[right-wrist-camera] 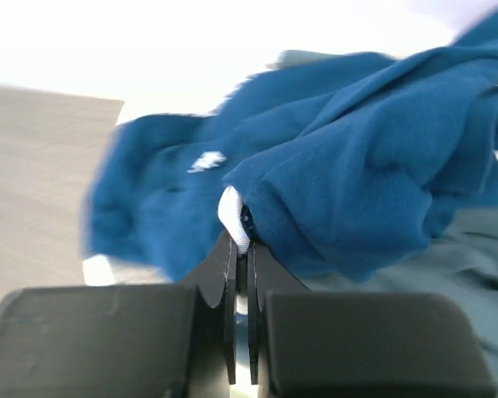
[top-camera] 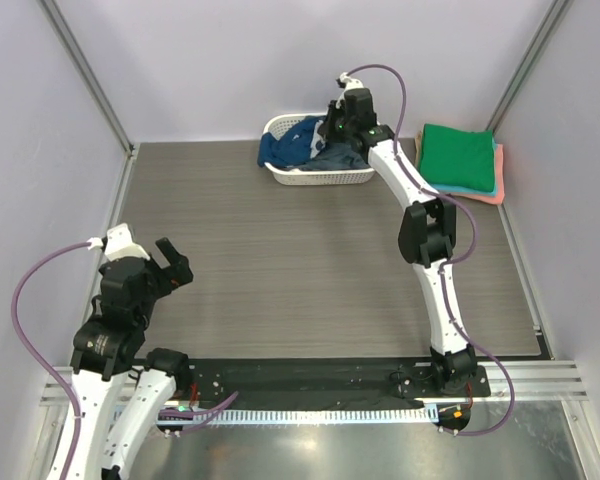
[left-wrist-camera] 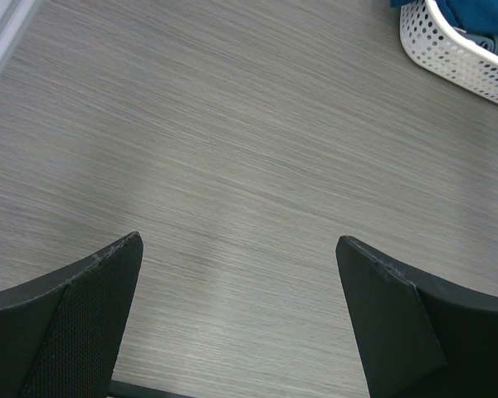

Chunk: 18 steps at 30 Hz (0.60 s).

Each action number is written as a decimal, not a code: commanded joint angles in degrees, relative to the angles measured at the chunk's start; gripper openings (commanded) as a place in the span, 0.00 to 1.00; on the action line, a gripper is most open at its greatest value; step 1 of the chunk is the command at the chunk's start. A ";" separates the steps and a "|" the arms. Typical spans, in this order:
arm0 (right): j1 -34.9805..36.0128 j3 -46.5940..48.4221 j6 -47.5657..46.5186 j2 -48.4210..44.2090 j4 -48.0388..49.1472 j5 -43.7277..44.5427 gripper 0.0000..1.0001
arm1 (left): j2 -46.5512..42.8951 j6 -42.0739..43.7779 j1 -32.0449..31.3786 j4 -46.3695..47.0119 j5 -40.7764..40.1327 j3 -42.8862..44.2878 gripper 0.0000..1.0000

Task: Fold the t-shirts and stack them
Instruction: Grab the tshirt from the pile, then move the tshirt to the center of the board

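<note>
- The dark blue t-shirt (right-wrist-camera: 340, 182) lay bunched in the white slotted basket (top-camera: 320, 178) at the far side of the table (top-camera: 280, 260), and part of it spilled over the basket's left rim.
- We saw a fold of it pinched in the right gripper (right-wrist-camera: 242, 240), jaws pressed nearly together on the cloth. There was a white scrap at the pinch; tag or print, we could not tell.
- A slate grey-blue t-shirt (right-wrist-camera: 448, 274) sat crumpled under and beside the blue one, in the same basket.
- We judged the step as pulling the blue shirt out of the basket. It was gripped but not yet on the table.
- Done so far, by our read: a folded stack at the far right, well apart from the basket, with the green t-shirt (top-camera: 458, 155) on top, a teal one (top-camera: 497, 168) showing at its right edge and a coral one (top-camera: 490, 197) at the bottom.
- Left to do, by our read: two shirts to lift out, spread, fold and add to that stack.
- The left gripper (left-wrist-camera: 239, 240) hovered over bare table at the near left, fingers spread wide, holding nothing, well apart from the basket.
- The right arm was stretched far across the table to reach the basket.
</note>
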 commanded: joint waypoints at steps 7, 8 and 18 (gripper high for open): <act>3.83 -13.19 -2.44 -38.35 2.24 0.18 0.01 | -0.53 1.20 0.74 2.77 0.62 -0.28 1.00; 3.65 -19.92 -2.53 -40.90 2.16 2.38 0.01 | -0.53 1.20 0.65 2.85 0.53 -0.28 1.00; -5.31 -71.19 12.58 -54.45 -3.38 10.40 0.97 | 2.63 1.11 0.65 2.50 1.14 1.03 1.00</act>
